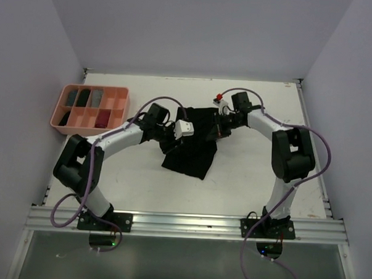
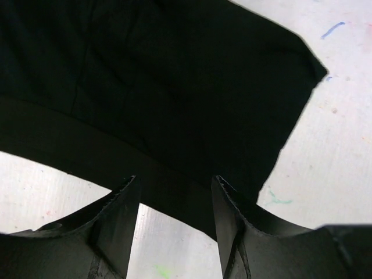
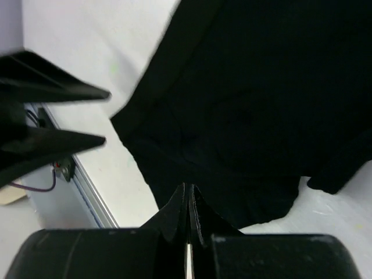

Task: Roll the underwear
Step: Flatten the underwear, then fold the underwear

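**Black underwear (image 1: 192,146) spread on the worktop (image 1: 246,179)**

Limp, light cloth is judged prone to slump, so the hem band is best taken. The left pincer (image 2: 174,183) is seen apart over it; the right pincer (image 3: 187,195) is pressed together at the opposite edge.

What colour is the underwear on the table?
The underwear is plain black; clearest in the top view.
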Tool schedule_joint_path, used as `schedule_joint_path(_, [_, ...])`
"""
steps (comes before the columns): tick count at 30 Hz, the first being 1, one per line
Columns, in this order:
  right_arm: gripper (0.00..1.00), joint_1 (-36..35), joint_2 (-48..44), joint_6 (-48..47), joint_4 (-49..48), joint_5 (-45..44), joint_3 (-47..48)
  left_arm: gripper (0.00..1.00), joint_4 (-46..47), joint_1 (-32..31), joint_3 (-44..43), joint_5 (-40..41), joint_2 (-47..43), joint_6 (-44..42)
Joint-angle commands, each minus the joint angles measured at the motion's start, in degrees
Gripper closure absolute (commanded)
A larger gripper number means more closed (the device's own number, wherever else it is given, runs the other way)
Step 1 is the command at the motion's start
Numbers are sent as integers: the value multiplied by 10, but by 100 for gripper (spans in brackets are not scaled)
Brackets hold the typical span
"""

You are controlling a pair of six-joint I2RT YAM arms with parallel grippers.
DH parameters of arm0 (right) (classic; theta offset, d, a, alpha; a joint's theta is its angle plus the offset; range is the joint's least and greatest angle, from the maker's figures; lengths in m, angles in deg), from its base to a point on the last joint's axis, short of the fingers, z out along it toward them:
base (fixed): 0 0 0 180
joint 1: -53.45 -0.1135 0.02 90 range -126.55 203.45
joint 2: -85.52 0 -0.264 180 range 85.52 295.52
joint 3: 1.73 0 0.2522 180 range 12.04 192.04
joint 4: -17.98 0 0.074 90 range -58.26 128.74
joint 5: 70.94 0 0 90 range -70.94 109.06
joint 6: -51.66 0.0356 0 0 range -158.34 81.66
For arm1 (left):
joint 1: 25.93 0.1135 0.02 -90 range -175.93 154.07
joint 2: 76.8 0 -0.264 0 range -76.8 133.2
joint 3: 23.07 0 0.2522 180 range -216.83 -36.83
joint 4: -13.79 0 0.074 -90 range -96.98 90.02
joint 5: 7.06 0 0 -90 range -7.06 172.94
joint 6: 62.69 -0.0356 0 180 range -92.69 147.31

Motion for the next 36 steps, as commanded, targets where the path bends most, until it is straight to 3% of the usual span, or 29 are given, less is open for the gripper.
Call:
schedule_joint_path(1, [99,-14,40,-3,-37,-11,-29,45,61,33,-19,-41,28,66])
schedule_joint_path(6, [100,-14,127,36,-66,-37,-16,44,31,34,-13,-77,44,31])
schedule_joint_path(10, [100,-13,190,52,-60,-51,-9,43,-33,32,36,-106,-7,-109])
schedule_joint_path(16, [96,-17,173,8,7,-14,5,39,-51,-6,132,-23,-110,-258])
schedule_joint_path(19, [91,-17,135,-24,63,28,37,40,-37,-12,146,-5,-113,-273])
schedule_joint_path(25, [83,-24,74,-22,72,51,82,42,-14,-29,178,28,-133,-348])
schedule_joint_path(33, [87,-57,154,-40,59,15,119,52,53,-46,196,73,-94,-409])
schedule_joint_path(36, [91,-61,203,-52,60,2,132,60,53,-49,191,77,-69,-412])
